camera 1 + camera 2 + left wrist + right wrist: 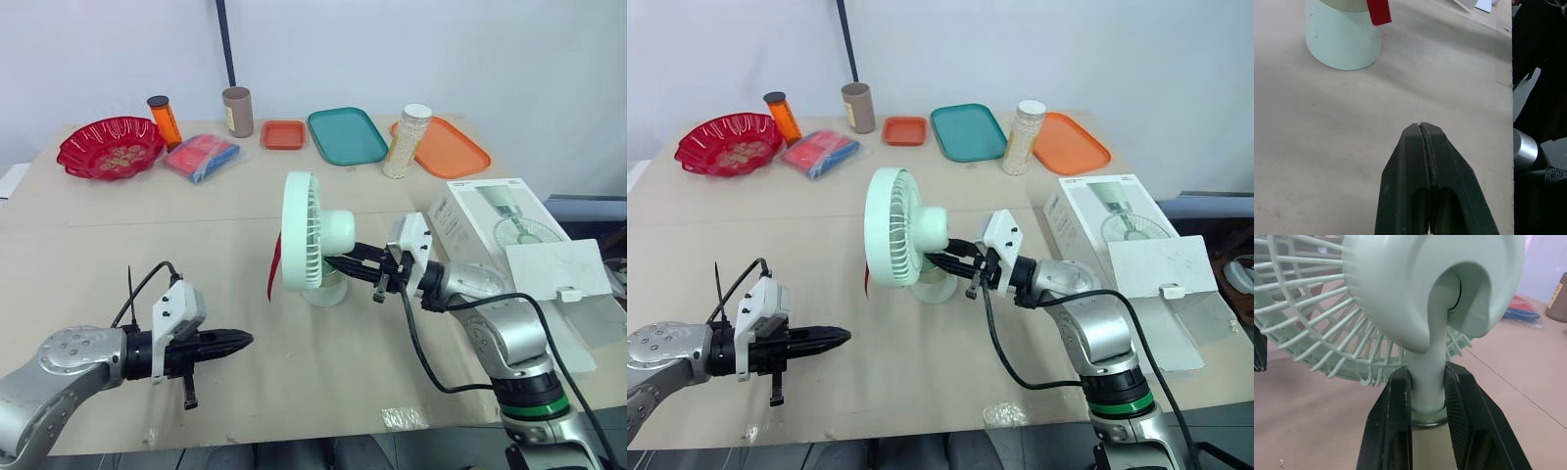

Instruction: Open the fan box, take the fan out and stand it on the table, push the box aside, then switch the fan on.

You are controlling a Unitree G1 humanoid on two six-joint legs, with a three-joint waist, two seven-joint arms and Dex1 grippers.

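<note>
Right gripper is extending level, clamping the stem of the upright fan; left gripper is hovering over the table, jaws clenched, empty

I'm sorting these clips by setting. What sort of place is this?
Probably a lab test bench: a cardboard-covered table against a bare white wall, unrelated props like a teal tray and red bowl along its back.

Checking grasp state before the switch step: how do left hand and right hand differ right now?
Left hand is shut on nothing, while right hand is clamped on the fan, one finger on each side of its neck. Left hand hangs over bare table, apart from the fan, while right hand touches it. Both have two black fingers.
</note>
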